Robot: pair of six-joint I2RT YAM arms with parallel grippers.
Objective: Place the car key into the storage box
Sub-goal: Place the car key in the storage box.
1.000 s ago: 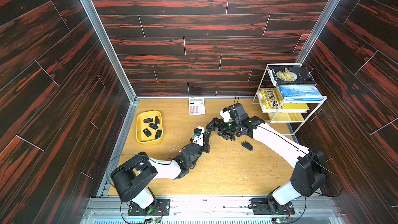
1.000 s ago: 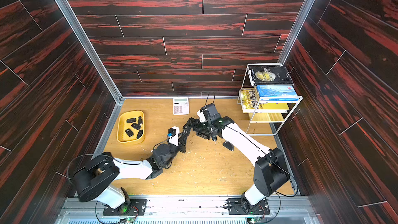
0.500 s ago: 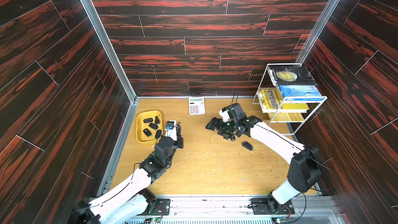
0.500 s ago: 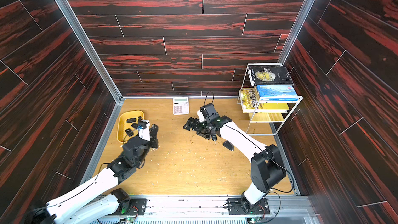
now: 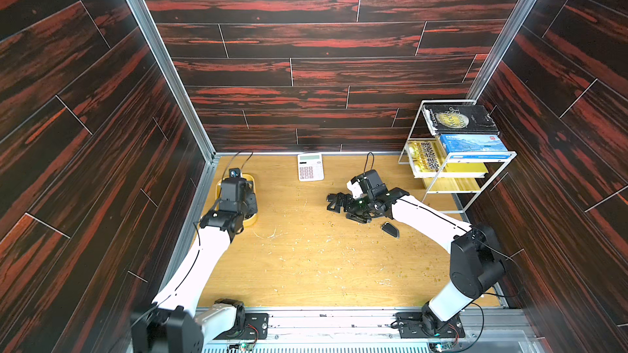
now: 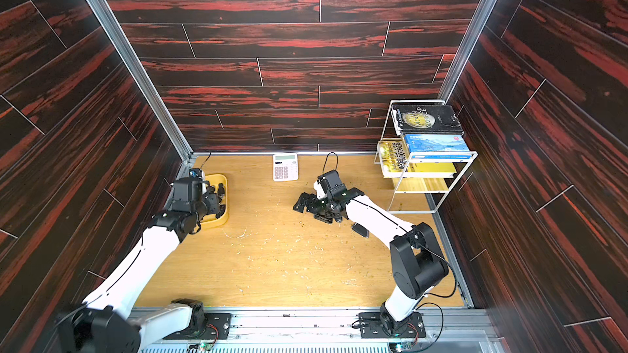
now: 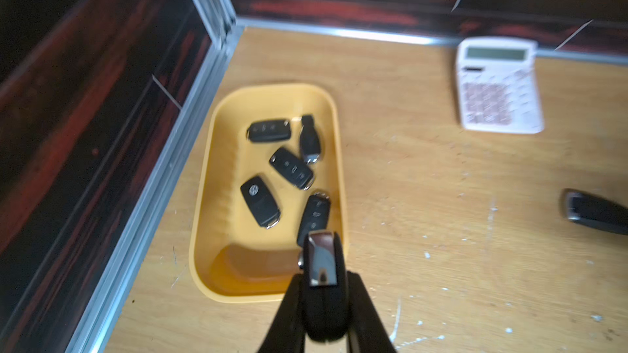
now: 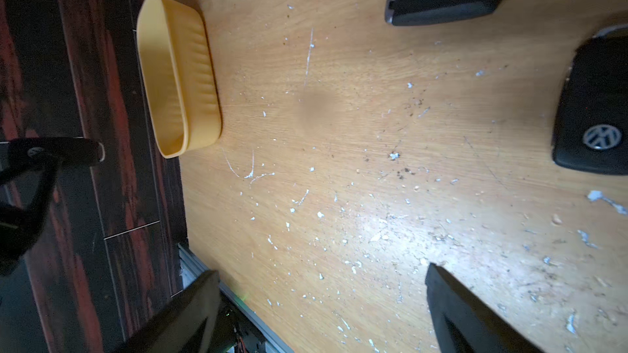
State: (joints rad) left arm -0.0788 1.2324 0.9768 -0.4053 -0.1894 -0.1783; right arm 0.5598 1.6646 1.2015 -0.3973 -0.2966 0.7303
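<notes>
**Key poised over the storage box**

The car key point(image 7: 319, 256), chrome end forward, is clamped in the left gripper point(image 7: 321, 286) above the near rim of the yellow storage box point(image 7: 204, 198), where five key fobs point(image 7: 292, 168) lie. The best move, I judge, is to carry it further in over the box's bare floor, lower it, then release, so it cannot tip off the rim. The right gripper point(image 8: 321, 269) hovers wide open over the bench point(image 8: 339, 164), beside a VW-badged fob point(image 8: 601, 137). On the rack point(image 5: 452, 192), a black book point(image 5: 458, 118) reads "Moon and Sixpence".
</notes>
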